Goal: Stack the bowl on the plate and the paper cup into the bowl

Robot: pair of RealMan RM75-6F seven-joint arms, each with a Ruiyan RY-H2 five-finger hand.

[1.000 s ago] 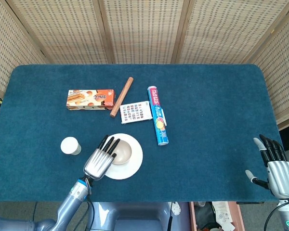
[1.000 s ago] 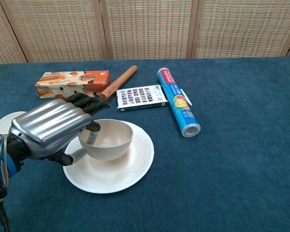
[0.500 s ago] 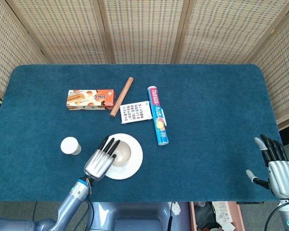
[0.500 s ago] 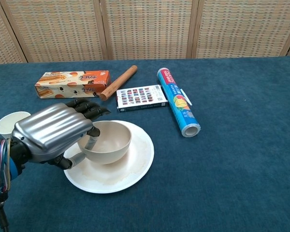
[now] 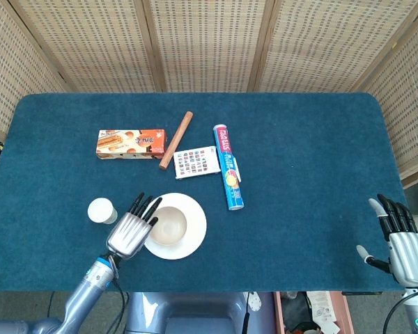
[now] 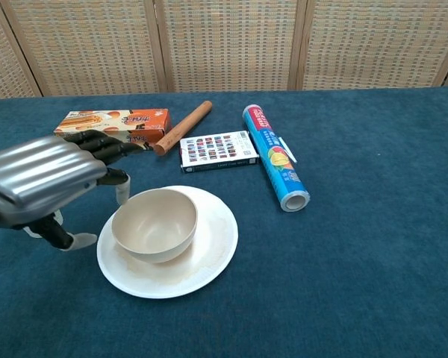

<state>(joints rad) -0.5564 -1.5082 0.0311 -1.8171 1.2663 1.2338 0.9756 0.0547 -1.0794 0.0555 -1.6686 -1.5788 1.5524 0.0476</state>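
Note:
A cream bowl [image 5: 168, 224] [image 6: 154, 223] sits on the white plate [image 5: 194, 235] [image 6: 213, 253] near the table's front left. My left hand [image 5: 130, 229] [image 6: 41, 181] hovers just left of the bowl, fingers spread, holding nothing and apart from the rim. The white paper cup [image 5: 102, 210] stands upright left of the hand; the chest view hides it behind the hand. My right hand [image 5: 401, 243] is held open above the table's front right corner, far from everything.
A biscuit box [image 5: 131, 142] [image 6: 112, 122], a wooden stick [image 5: 176, 139] [image 6: 183, 127], a small printed box [image 5: 196, 162] [image 6: 216, 150] and a blue foil roll [image 5: 228, 167] [image 6: 275, 156] lie behind the plate. Wicker screens stand behind the table.
My left hand has let go of the bowl and drawn back to the left. The bowl now rests on the plate on its own.

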